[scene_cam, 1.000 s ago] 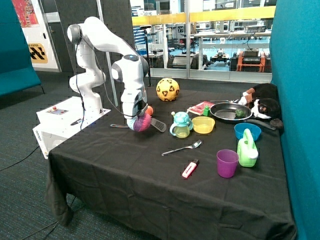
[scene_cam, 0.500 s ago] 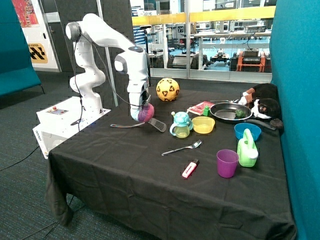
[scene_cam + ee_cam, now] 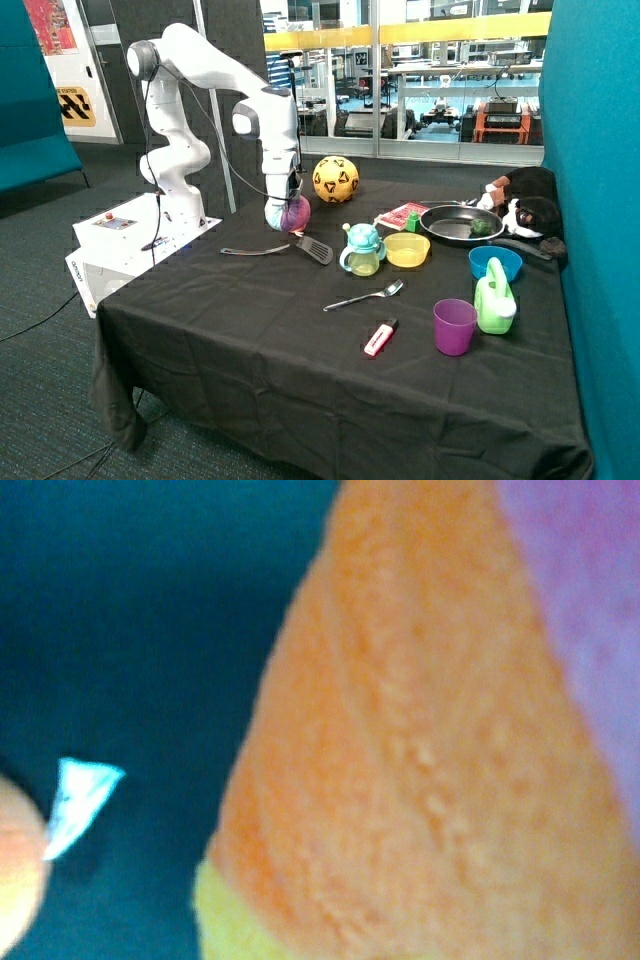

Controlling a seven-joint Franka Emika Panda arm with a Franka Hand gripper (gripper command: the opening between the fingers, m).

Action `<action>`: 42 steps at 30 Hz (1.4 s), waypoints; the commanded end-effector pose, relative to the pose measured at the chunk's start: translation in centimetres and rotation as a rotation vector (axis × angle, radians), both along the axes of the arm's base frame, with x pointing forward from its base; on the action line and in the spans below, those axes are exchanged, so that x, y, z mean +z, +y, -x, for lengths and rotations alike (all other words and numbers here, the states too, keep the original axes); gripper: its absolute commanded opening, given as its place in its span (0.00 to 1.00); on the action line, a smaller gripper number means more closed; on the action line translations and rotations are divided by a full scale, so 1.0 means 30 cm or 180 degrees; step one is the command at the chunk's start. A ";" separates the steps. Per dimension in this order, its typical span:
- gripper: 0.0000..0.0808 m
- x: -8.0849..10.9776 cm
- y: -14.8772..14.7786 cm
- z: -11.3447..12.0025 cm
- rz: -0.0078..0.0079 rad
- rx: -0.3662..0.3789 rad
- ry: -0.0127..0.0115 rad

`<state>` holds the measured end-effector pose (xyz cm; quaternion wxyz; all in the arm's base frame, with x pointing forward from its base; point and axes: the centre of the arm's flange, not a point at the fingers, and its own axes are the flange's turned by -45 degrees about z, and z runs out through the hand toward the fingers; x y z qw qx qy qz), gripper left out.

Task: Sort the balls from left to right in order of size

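1. The pincer [image 3: 287, 213] is clamped on the multicoloured plush ball [image 3: 294, 213], holding it just above the desk [image 3: 250, 340].
2. The yellow soccer-pattern ball [image 3: 335, 179] sits at about 1 o'clock from the held ball, near it but apart.
3. A spatula [image 3: 285, 248] lies on the cloth just below, at roughly 6 o'clock.
4. Wrist view: orange, purple and yellow plush panels [image 3: 400, 760] fill most of the picture.
5. A small orange ball [image 3: 15, 865] peeks in at the edge.

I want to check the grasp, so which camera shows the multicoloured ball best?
The outside view: the multicoloured ball shows whole at the gripper, above the table. The wrist view shows mostly close-up orange, purple and yellow patches.
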<state>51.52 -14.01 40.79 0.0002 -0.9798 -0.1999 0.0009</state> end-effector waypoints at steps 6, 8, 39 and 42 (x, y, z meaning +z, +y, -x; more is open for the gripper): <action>0.00 0.017 0.173 0.055 -0.00001 0.0327 -0.00062; 0.00 0.019 0.206 0.064 -0.00002 0.0409 -0.00062; 0.00 0.046 0.617 0.229 -0.00011 0.1320 -0.00061; 0.00 0.042 0.650 0.238 -0.00011 0.1379 -0.00061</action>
